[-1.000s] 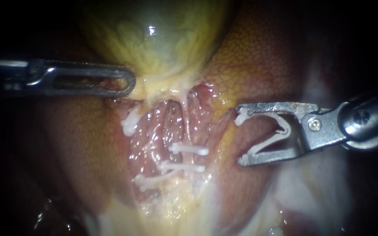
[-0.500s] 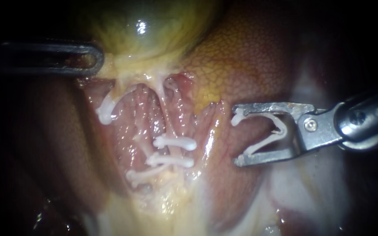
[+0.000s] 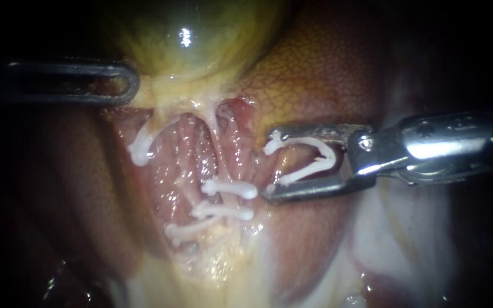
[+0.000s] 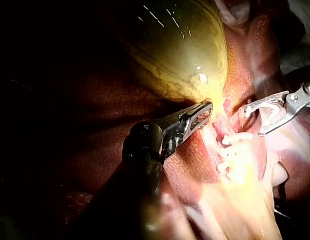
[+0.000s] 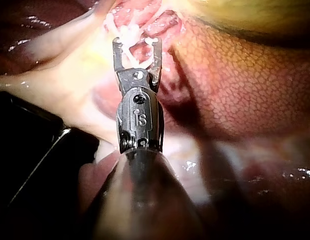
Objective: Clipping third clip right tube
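My left instrument [image 3: 132, 84] keeps its jaws closed on the gallbladder [image 3: 201, 34], so that the right tube [image 3: 219, 153] is stretched. My right instrument [image 3: 268, 166] holds an open clip [image 3: 315, 141] between wide jaws. It is just beside this tube, near the two clips [image 3: 229, 187] on it, and not yet around it.

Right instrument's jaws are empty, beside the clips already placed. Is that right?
Not empty. In the endoscope view the right instrument holds an open white clip between its jaws. The rest stands: it is beside the placed clips.
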`<state>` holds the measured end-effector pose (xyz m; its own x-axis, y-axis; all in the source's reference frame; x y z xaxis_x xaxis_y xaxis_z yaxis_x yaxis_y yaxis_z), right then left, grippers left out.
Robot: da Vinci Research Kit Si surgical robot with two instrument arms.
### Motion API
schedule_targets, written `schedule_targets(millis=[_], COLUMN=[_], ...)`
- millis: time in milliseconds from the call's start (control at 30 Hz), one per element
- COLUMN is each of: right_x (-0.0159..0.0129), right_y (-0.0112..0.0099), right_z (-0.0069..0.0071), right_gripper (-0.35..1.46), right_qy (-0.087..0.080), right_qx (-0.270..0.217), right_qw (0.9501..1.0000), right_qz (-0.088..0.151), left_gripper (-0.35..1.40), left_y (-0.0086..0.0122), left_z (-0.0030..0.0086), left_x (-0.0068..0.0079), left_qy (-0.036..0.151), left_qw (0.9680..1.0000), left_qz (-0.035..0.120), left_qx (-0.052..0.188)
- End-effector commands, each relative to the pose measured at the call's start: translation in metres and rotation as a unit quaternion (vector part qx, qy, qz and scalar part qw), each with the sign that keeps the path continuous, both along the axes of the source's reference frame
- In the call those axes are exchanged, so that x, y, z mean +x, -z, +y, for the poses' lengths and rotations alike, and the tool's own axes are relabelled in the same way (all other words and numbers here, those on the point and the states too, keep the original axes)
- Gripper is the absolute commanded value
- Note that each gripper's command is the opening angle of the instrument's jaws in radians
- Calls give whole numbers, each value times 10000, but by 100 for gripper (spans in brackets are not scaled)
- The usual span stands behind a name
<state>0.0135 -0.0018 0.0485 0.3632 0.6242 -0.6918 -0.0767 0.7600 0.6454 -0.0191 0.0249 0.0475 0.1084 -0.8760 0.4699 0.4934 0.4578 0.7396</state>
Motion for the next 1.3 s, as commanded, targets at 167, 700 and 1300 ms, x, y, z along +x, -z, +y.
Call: schedule_targets(millis=[167, 700, 1300], right_x=[12, 43, 65], right_y=[-12, -61, -81], right_z=[6, 5, 14], right_gripper=[47, 45, 39], right_qy=[-225, -207, 132], right_qx=[369, 869, 1733], right_qw=[9991, 9947, 9533], right_qz=[32, 499, 2471], left_gripper=[-35, -35, -35], left_y=[0, -1, 0], left_z=[-1, -3, -3], left_x=[-2, -3, -3], left_qy=[-5, -13, -10], left_qw=[10000, 10000, 10000], left_qz=[3, -4, -2], left_qx=[-1, -1, -2])
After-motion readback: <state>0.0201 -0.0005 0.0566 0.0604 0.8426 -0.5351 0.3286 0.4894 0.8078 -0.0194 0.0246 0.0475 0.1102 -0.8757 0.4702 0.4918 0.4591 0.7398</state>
